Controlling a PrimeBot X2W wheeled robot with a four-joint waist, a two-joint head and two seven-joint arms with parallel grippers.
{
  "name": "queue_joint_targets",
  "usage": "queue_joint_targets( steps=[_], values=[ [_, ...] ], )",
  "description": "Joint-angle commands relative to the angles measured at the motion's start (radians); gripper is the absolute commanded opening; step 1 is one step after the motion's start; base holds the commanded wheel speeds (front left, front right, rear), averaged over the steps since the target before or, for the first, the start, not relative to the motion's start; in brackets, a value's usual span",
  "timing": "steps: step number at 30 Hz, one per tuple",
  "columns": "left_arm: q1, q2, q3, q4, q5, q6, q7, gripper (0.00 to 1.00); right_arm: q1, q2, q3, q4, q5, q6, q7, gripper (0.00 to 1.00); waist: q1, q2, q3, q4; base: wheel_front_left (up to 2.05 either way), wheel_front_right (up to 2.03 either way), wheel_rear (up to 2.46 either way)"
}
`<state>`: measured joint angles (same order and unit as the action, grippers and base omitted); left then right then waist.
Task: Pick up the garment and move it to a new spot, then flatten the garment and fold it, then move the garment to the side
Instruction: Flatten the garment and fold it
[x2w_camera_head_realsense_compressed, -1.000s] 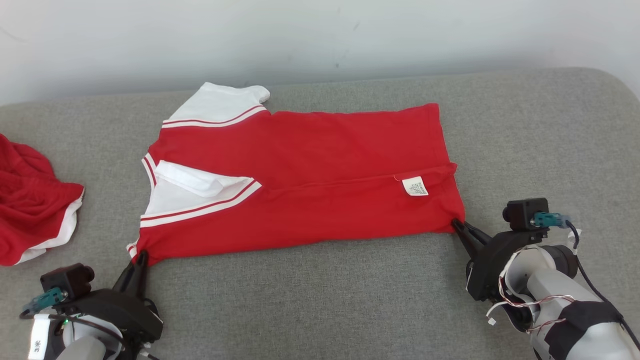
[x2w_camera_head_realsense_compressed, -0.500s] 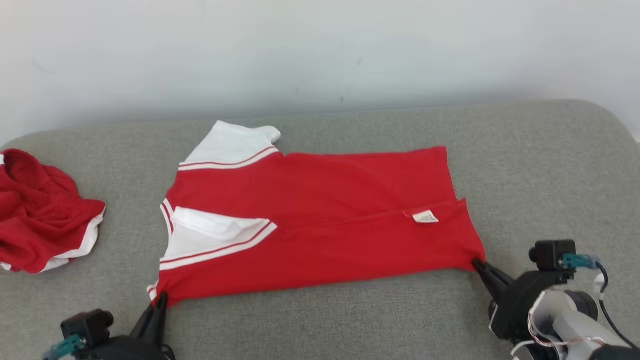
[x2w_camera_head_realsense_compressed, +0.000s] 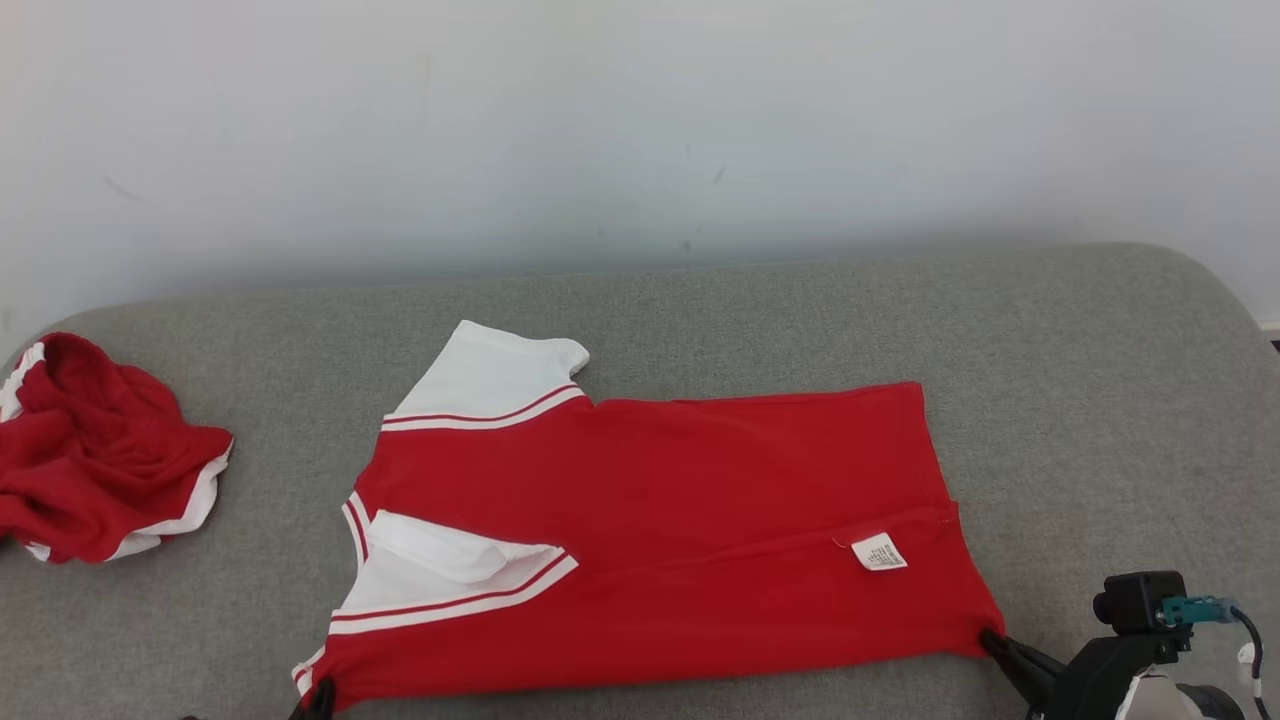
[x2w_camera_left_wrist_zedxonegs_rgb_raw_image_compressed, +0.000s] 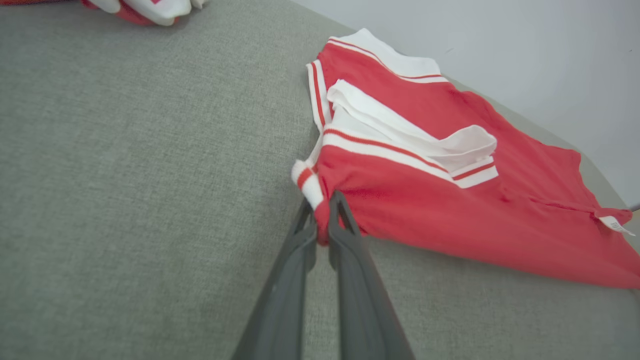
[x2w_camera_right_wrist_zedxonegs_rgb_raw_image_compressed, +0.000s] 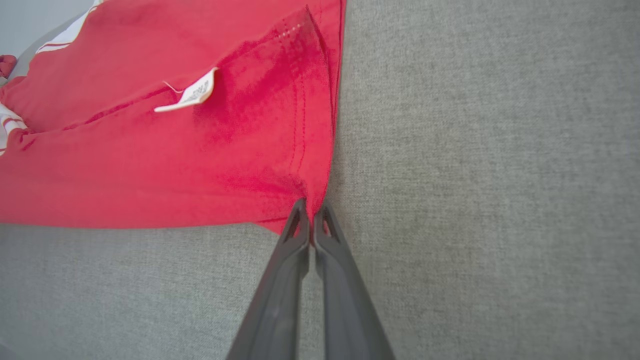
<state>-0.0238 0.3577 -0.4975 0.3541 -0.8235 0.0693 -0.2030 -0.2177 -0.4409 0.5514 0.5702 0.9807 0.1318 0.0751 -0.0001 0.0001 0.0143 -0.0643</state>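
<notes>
The garment (x2w_camera_head_realsense_compressed: 660, 540) is a red shirt with white striped sleeves, folded lengthwise and lying flat on the grey cushion, collar end to the left, hem to the right. A white care label (x2w_camera_head_realsense_compressed: 880, 552) shows near the hem. My left gripper (x2w_camera_head_realsense_compressed: 322, 692) is shut on the near left corner by the sleeve cuff, seen close in the left wrist view (x2w_camera_left_wrist_zedxonegs_rgb_raw_image_compressed: 322, 220). My right gripper (x2w_camera_head_realsense_compressed: 992, 640) is shut on the near right hem corner, pinching red fabric (x2w_camera_right_wrist_zedxonegs_rgb_raw_image_compressed: 280, 150) between its fingertips in the right wrist view (x2w_camera_right_wrist_zedxonegs_rgb_raw_image_compressed: 311, 212).
A second red and white garment (x2w_camera_head_realsense_compressed: 95, 475) lies crumpled at the far left of the grey cushion (x2w_camera_head_realsense_compressed: 1100, 400). A pale wall stands behind the cushion. Bare grey fabric stretches to the right and behind the shirt.
The head view has tilted up, so the whole scene sits lower. Both grippers keep their hold on the shirt's near corners, and the shirt appears drawn slightly toward me.
</notes>
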Motion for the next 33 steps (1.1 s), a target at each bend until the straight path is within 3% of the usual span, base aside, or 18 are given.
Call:
queue_joint_targets(
  steps=[1,5,10,11,12,13,21,27,33],
  values=[
    [0.021,0.017,0.010,-0.021,-0.005,0.014,0.003,0.00,0.019,-0.019,-0.013,-0.012,-0.010,-0.002,0.013,0.00,0.0001,-0.0001,-0.002,0.003,0.00,0.00,0.00],
    [0.067,0.039,0.013,-0.090,-0.013,0.046,0.029,0.00,0.061,-0.024,-0.061,-0.050,-0.046,-0.002,0.056,0.00,0.0001,-0.0001,0.001,0.005,0.00,0.00,0.00],
    [0.089,0.033,0.019,-0.133,-0.041,0.054,0.042,0.00,0.092,0.010,-0.142,-0.102,-0.111,-0.002,0.105,0.00,0.0001,-0.0001,0.007,0.006,0.00,0.00,0.00],
    [0.091,0.033,0.020,-0.134,-0.043,0.055,0.042,0.48,0.096,0.011,-0.159,-0.106,-0.125,-0.002,0.111,0.47,0.0001,-0.0001,0.007,0.006,0.00,0.00,0.00],
    [0.094,0.033,0.021,-0.136,-0.044,0.059,0.042,0.93,0.103,0.016,-0.176,-0.109,-0.137,-0.002,0.122,0.73,0.0001,-0.0001,0.007,0.006,0.00,0.00,0.00],
    [0.096,0.033,0.027,-0.138,-0.047,0.064,0.034,1.00,0.109,0.021,-0.191,-0.115,-0.150,-0.002,0.132,1.00,0.0001,-0.0001,0.007,0.006,0.00,0.00,0.00],
    [0.107,0.065,0.064,-0.169,-0.047,0.080,0.010,1.00,0.142,0.048,-0.311,-0.207,-0.217,-0.002,0.177,1.00,0.0001,-0.0001,0.008,0.005,0.00,0.00,0.00],
    [0.095,0.077,0.105,-0.204,-0.004,0.107,-0.036,1.00,0.141,0.099,-0.404,-0.313,-0.285,-0.002,0.125,1.00,0.0001,-0.0001,0.008,0.004,0.00,0.00,0.00],
    [0.052,0.072,0.141,-0.241,0.099,0.142,-0.059,1.00,0.114,0.137,-0.415,-0.364,-0.347,-0.002,0.064,1.00,0.0001,-0.0001,0.011,0.008,0.00,0.00,0.00]
  ],
)
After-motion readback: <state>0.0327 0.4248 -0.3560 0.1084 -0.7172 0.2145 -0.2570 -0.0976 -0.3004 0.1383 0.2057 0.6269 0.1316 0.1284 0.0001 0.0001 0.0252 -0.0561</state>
